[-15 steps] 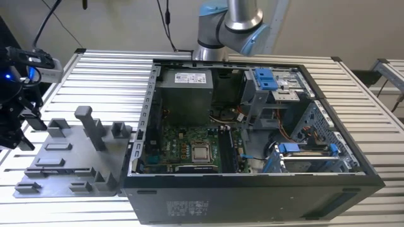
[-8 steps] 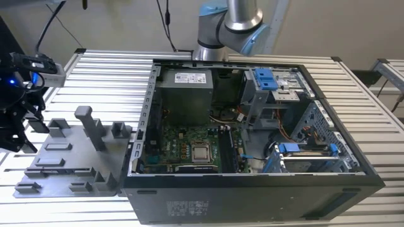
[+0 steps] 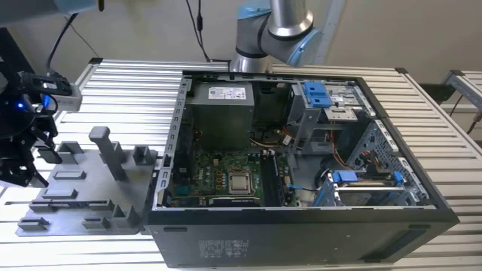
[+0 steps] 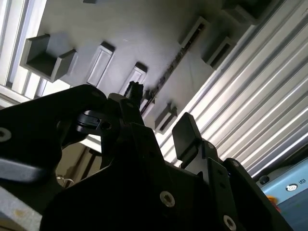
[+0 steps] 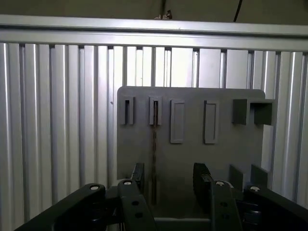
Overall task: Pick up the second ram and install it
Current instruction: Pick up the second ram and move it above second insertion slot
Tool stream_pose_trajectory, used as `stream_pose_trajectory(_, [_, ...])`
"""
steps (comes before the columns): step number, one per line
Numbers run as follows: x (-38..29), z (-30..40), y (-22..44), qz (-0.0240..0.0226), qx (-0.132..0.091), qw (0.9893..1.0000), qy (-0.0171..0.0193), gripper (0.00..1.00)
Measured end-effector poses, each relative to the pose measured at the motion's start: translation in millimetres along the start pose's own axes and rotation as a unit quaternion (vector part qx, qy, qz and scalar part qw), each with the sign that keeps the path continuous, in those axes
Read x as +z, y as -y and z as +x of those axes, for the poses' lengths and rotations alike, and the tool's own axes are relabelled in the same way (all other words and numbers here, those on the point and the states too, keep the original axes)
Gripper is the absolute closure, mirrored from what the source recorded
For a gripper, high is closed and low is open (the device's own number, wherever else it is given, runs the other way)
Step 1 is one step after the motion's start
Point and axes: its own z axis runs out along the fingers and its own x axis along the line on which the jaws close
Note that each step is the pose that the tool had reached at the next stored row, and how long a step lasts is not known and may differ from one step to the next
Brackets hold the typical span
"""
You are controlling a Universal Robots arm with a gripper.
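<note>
The second ram [image 5: 154, 144] is a long, thin, dark stick standing on edge in a slot of the grey fixture plate [image 5: 231, 154]. In the second wrist view the ram [image 4: 171, 65] runs away from my fingertips along the plate. My gripper [image 5: 170, 177] hangs open above the plate, the ram's near end lying below the gap and closer to one finger [image 5: 138, 174]. Nothing is held between the fingers [image 4: 185, 129]. In the exterior view my gripper [image 3: 30, 166] hovers at the plate's left end, over the ram [image 3: 68, 202].
An open computer case [image 3: 301, 226] lies at the exterior view's right of the plate, its motherboard [image 3: 226, 175] and memory slots [image 3: 280, 179] exposed. Grey upright posts [image 3: 109, 149] and blocks rise from the plate. Everything rests on a ribbed aluminium table [image 3: 128, 84].
</note>
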Motion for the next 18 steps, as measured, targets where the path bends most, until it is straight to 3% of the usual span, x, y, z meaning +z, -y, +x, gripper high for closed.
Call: stream_pose_trajectory(18, [31.7,1.1,1.0,0.0027,-0.005,1.0000,-0.0002,0.46])
